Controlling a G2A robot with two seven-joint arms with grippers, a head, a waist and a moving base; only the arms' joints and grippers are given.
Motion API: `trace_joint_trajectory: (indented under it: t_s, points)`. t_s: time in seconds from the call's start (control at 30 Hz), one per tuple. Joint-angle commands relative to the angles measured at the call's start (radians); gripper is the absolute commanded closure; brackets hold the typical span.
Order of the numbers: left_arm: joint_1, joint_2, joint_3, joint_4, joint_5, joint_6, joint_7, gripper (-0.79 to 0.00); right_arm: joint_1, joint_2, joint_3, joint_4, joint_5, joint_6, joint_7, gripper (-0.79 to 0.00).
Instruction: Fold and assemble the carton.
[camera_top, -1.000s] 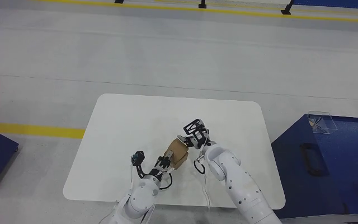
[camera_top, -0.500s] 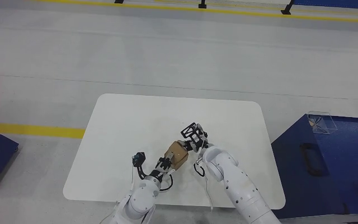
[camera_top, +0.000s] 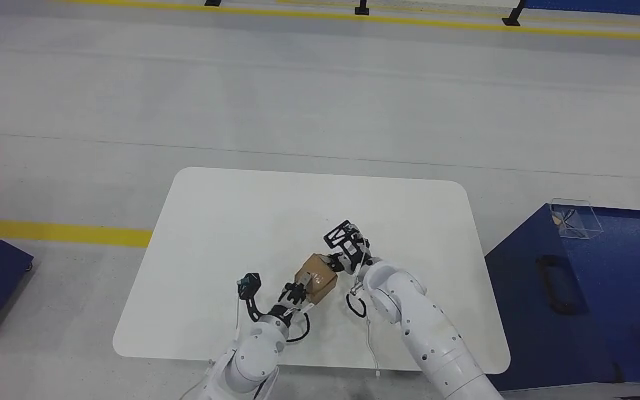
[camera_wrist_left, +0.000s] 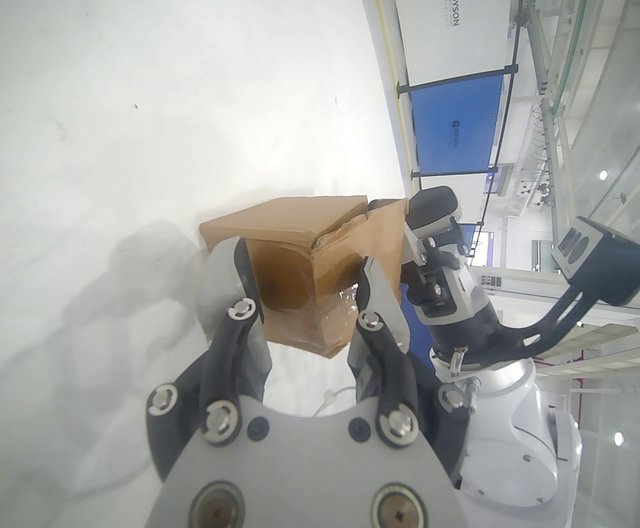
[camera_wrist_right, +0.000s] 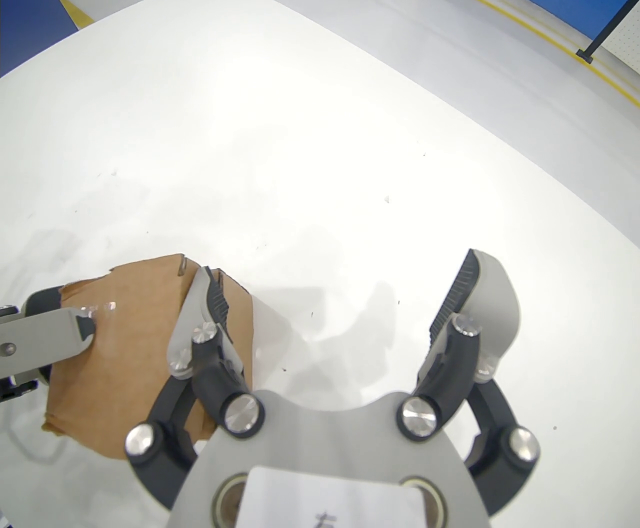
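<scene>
**A:** Item one: carton (camera_top: 316, 276)?
**B:** Brown cardboard, partly formed, on the white counter (camera_top: 230, 220), near the robot's edge, between both arms.
**A:** Left gripper (camera_wrist_left: 304, 257)?
**B:** Jaws clamped across one carton corner; likely bracing it for folding.
**A:** Right gripper (camera_wrist_right: 340, 270)?
**B:** Jaws spread wide, holding nothing. One jaw lies against the carton's side, probably to push a flap.
**A:** View differences?
**B:** Left wrist view: ragged, crushed corner seam and glossy tape. Right wrist view: the other right jaw over bare counter.
</scene>
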Motion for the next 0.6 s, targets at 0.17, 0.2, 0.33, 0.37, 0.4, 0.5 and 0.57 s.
trace_joint_trajectory:
  t_s: [0.17,0.2,0.33,0.37,0.4,0.5,0.57]
  points:
    - [-0.018,-0.004,0.013,0.028,0.006,0.022,0.004,-0.363,0.013,-0.004,-0.004,0.03,0.003,0.003,0.001,-0.785]
    - [-0.021,-0.004,0.015,0.032,0.008,0.026,0.005,-0.363,0.015,-0.004,-0.004,0.032,0.004,0.003,0.0,-0.785]
    - [-0.026,-0.006,0.019,0.039,0.01,0.031,0.012,-0.372,0.018,-0.005,0.002,0.035,0.009,0.01,-0.005,-0.785]
    - [-0.026,-0.006,0.019,0.039,0.011,0.03,0.013,-0.372,0.018,-0.004,0.005,0.033,0.009,0.015,-0.011,-0.785]
    - [-0.026,-0.006,0.019,0.04,0.009,0.029,0.014,-0.372,0.017,-0.004,0.007,0.031,0.006,0.022,-0.017,-0.785]
    - [-0.025,-0.006,0.019,0.038,0.01,0.023,0.017,-0.382,0.015,-0.002,0.016,0.026,0.008,0.022,-0.017,-0.785]
    - [-0.023,-0.006,0.018,0.034,0.009,0.02,0.019,-0.382,0.014,0.0,0.022,0.021,0.005,0.022,-0.019,-0.785]
